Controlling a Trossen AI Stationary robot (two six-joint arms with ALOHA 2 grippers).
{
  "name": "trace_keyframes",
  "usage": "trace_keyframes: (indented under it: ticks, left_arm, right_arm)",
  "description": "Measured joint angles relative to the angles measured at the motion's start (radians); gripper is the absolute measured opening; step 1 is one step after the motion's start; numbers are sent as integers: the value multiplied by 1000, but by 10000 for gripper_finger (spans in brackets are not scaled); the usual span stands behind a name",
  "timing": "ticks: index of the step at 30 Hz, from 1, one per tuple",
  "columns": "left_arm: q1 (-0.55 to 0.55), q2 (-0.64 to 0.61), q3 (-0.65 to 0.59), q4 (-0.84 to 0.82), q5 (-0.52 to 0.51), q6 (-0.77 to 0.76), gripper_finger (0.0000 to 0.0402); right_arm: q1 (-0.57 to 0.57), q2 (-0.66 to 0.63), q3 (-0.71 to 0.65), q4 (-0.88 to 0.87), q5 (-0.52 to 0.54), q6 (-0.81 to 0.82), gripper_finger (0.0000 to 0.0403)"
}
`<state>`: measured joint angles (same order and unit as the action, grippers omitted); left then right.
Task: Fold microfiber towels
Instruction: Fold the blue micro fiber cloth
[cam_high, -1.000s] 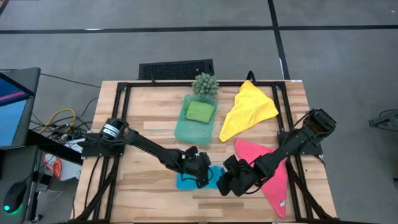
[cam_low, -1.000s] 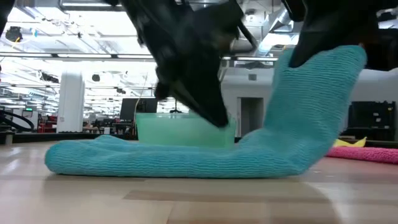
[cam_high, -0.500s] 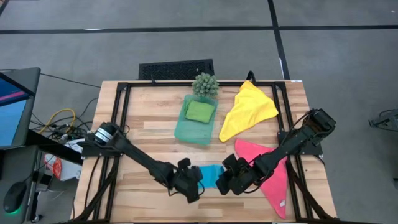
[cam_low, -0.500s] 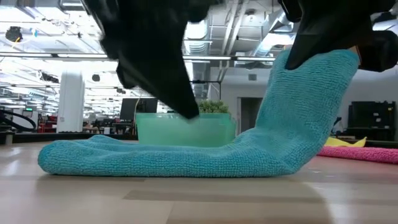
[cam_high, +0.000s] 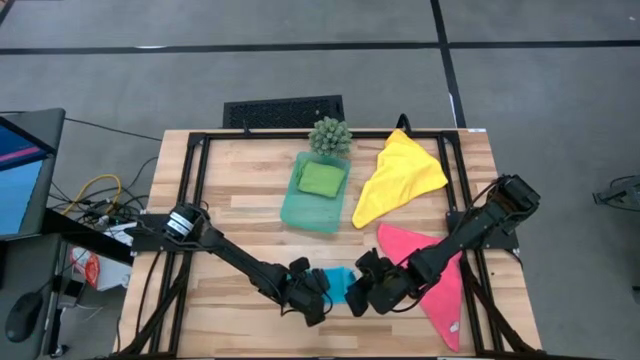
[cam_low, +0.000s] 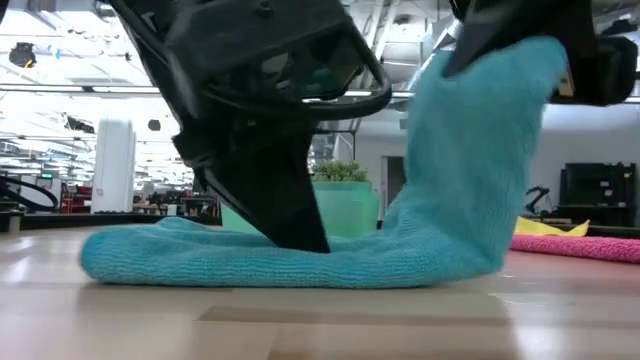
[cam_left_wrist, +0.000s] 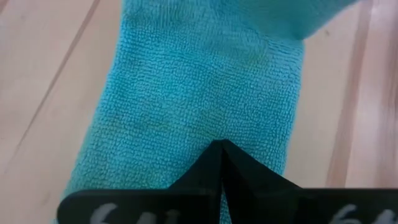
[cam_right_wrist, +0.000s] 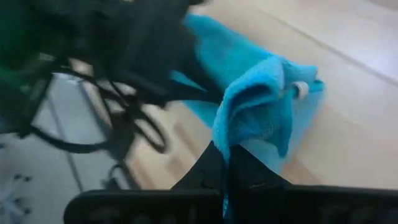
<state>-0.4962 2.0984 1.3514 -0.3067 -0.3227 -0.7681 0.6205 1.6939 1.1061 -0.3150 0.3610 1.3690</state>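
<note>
Low view shows the blue towel (cam_low: 300, 262) lying flat near the front of the table (cam_high: 240, 200), with one end pulled up high. The right gripper (cam_low: 520, 40) is pinched tight on that lifted end, I think so it can carry it over and lay it on the flat part. The left gripper (cam_low: 300, 235) has its fingers pressed together with nothing between them, and its tip pushes down on the flat part, probably to keep the cloth from sliding and to mark the fold. From above, the pink towel (cam_high: 435, 275) lies under the right arm, the yellow towel (cam_high: 400, 178) waits farther back, and the green towel (cam_high: 321, 178) sits folded in the teal tray (cam_high: 305, 212).
</note>
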Motion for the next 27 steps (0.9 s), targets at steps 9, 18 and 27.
trace_keyframes:
  ticks: [9,18,27]
  left_arm:
    - [38,18,-2,126,-7,4,0]
    - [50,5,-2,161,1,3,0]
    - [33,-163,-1,9,-3,-10,0]
  right_arm:
    - [-31,6,0,95,-22,-75,18]
    - [-54,7,0,116,-47,-121,20]
    - [-54,7,0,114,-46,-138,24]
